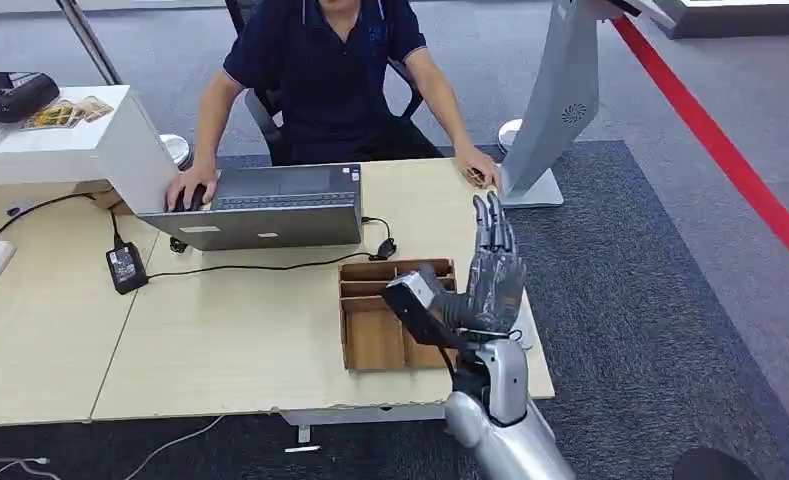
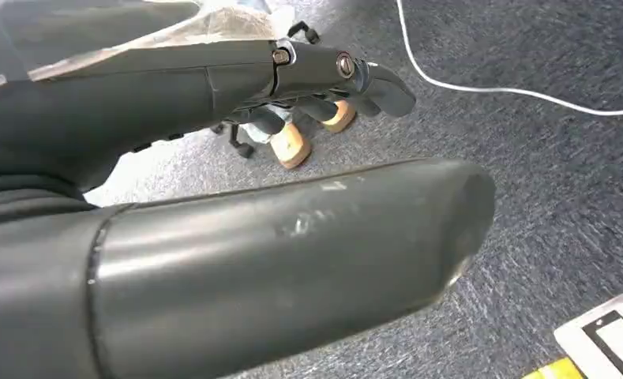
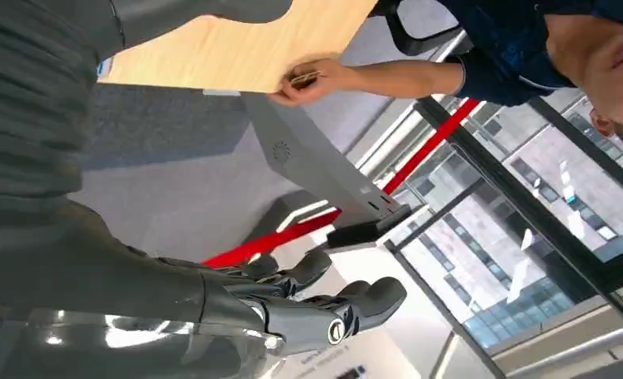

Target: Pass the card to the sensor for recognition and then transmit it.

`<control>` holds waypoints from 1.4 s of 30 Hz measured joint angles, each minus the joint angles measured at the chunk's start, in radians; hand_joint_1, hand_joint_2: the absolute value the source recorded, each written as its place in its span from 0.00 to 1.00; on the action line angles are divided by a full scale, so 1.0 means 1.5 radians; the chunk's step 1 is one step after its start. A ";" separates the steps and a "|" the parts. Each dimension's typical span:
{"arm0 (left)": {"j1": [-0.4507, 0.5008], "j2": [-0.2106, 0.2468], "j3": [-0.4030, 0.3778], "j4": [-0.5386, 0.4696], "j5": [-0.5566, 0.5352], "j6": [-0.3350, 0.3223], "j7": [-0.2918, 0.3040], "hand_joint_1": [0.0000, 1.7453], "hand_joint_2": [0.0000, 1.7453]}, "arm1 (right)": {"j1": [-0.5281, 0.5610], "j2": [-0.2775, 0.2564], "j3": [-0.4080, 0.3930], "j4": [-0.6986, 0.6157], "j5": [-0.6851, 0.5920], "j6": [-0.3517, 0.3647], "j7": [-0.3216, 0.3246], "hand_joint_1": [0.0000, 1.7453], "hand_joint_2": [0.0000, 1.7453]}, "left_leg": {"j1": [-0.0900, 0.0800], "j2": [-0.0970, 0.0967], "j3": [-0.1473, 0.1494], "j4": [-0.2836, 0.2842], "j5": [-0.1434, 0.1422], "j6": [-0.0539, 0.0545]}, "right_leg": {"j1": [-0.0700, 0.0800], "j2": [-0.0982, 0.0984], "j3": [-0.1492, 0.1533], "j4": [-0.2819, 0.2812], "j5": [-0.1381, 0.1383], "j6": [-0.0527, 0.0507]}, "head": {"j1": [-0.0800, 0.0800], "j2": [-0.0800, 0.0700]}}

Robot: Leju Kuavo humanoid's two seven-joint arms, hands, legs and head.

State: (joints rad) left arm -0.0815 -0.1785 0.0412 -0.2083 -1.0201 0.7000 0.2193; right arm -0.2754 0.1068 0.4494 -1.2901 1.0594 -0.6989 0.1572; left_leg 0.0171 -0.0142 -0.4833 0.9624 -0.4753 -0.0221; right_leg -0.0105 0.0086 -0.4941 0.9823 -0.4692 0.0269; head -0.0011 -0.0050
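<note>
The right hand [image 1: 490, 275] is raised over the table, fingers straight and holding nothing, and the card [image 1: 478, 176] sits in the person's hand [image 1: 480, 168] at twelve o'clock from it.

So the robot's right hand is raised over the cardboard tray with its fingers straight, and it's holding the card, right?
Not quite. The right hand is raised over the cardboard tray with fingers straight, but it holds nothing; the head view shows this, and the right wrist view shows a small card-like thing in the person's hand.

On my table sit a grey laptop [image 1: 270, 205], a wooden divided tray [image 1: 375, 335] and a black power adapter [image 1: 126, 267].
</note>
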 joint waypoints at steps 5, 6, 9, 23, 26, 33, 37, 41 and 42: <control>0.000 0.000 -0.003 0.000 -0.001 0.000 0.001 0.00 0.00 | -0.002 -0.017 0.019 0.000 0.007 0.000 0.013 0.00 1.00 | 0.000 0.000 0.000 0.000 0.000 0.000 | 0.000 0.000 0.000 0.000 0.000 0.000 | 0.000 0.000; 0.000 0.000 -0.003 0.000 -0.002 0.000 0.001 0.00 0.00 | -0.002 -0.020 0.022 0.000 0.008 0.000 0.014 0.00 1.00 | 0.000 0.000 0.000 0.000 0.000 0.000 | 0.000 0.000 0.000 0.000 0.000 0.000 | 0.000 0.000; 0.000 0.000 -0.004 0.000 -0.002 0.000 0.002 0.00 0.00 | -0.002 -0.027 0.029 0.000 0.010 0.000 0.016 0.00 1.00 | 0.000 0.000 0.000 0.000 0.000 0.000 | 0.000 0.000 0.000 0.000 0.000 0.000 | 0.000 0.000; 0.000 0.000 -0.007 0.000 -0.006 0.000 0.000 0.00 0.00 | -0.022 -0.057 0.071 0.008 0.035 0.000 0.060 0.00 1.00 | 0.000 0.000 0.000 0.000 0.000 0.000 | 0.000 0.000 0.000 0.000 0.000 0.000 | 0.000 0.000; 0.000 0.000 -0.007 0.000 -0.006 0.000 -0.002 0.00 0.00 | -0.027 -0.062 0.082 0.012 0.029 0.000 0.066 0.00 1.00 | 0.000 0.000 0.000 0.000 0.000 0.000 | 0.000 0.000 0.000 0.000 0.000 0.000 | 0.000 0.000; 0.000 0.000 -0.012 0.000 -0.012 0.000 -0.002 0.00 0.00 | -0.045 -0.073 0.116 0.042 0.001 0.000 0.087 0.00 1.00 | 0.000 0.000 0.000 0.000 0.000 0.000 | 0.000 0.000 0.000 0.000 0.000 0.000 | 0.000 0.000; 0.000 -0.001 -0.017 0.000 -0.012 0.000 -0.002 0.00 0.00 | -0.051 -0.079 0.131 0.065 -0.014 0.000 0.092 0.00 1.00 | 0.000 0.000 0.000 0.000 0.000 0.000 | 0.000 0.000 0.000 0.000 0.000 0.000 | 0.000 0.000; 0.000 -0.001 -0.019 0.000 -0.012 0.000 -0.002 0.00 0.00 | -0.052 -0.083 0.141 0.081 -0.020 0.000 0.096 0.00 1.00 | 0.000 0.000 0.000 0.000 0.000 0.000 | 0.000 0.000 0.000 0.000 0.000 0.000 | 0.000 0.000; 0.000 -0.001 -0.019 0.000 -0.012 0.000 -0.002 0.00 0.00 | -0.053 -0.084 0.143 0.086 -0.021 0.000 0.096 0.00 1.00 | 0.000 0.000 0.000 0.000 0.000 0.000 | 0.000 0.000 0.000 0.000 0.000 0.000 | 0.000 0.000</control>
State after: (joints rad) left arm -0.0818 -0.1793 0.0122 -0.2083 -1.0384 0.7000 0.2159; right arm -0.3548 -0.0191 0.6634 -1.1616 1.0273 -0.6989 0.3014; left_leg 0.0171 -0.0143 -0.4839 0.9624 -0.4753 -0.0221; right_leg -0.0105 0.0085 -0.4946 0.9823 -0.4692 0.0269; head -0.0011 -0.0050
